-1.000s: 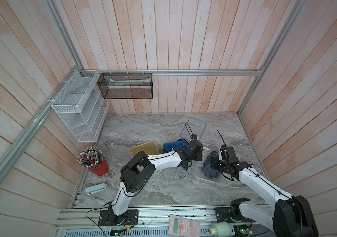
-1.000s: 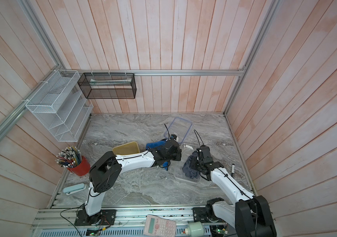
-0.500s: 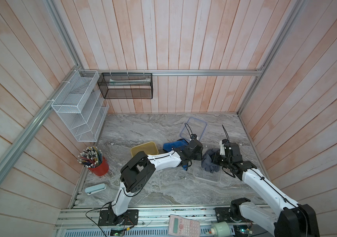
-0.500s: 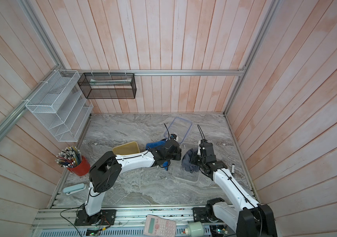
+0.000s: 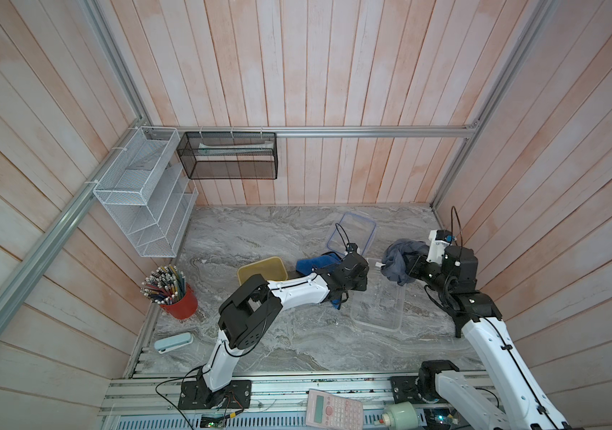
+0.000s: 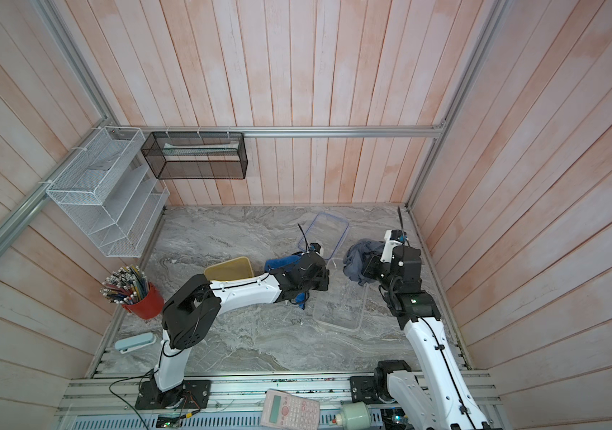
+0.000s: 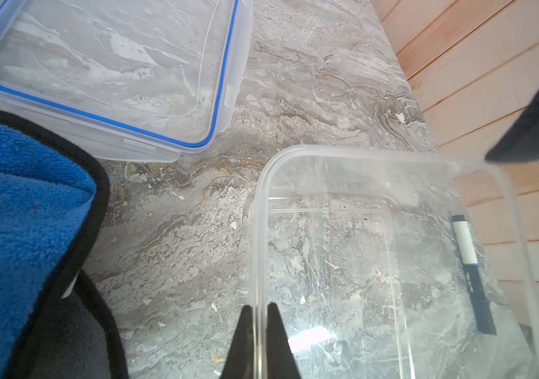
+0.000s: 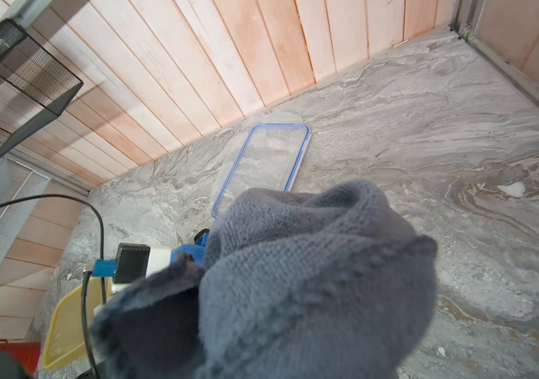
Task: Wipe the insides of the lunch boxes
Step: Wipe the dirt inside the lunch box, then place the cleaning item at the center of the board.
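One clear box (image 7: 360,152), left tool (image 7: 259,315) gripping rim

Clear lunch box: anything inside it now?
Its middle is bare: the marble table shows through the clear lunch box. The grey cloth hanging above covers its far corner. A marker shows through the far wall; inside or outside, I cannot tell.

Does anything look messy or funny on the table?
A little. The blue towel with black trim lies crumpled on the marble tabletop, and a black-and-white marker lies stray, seen through the clear plastic lunch box.
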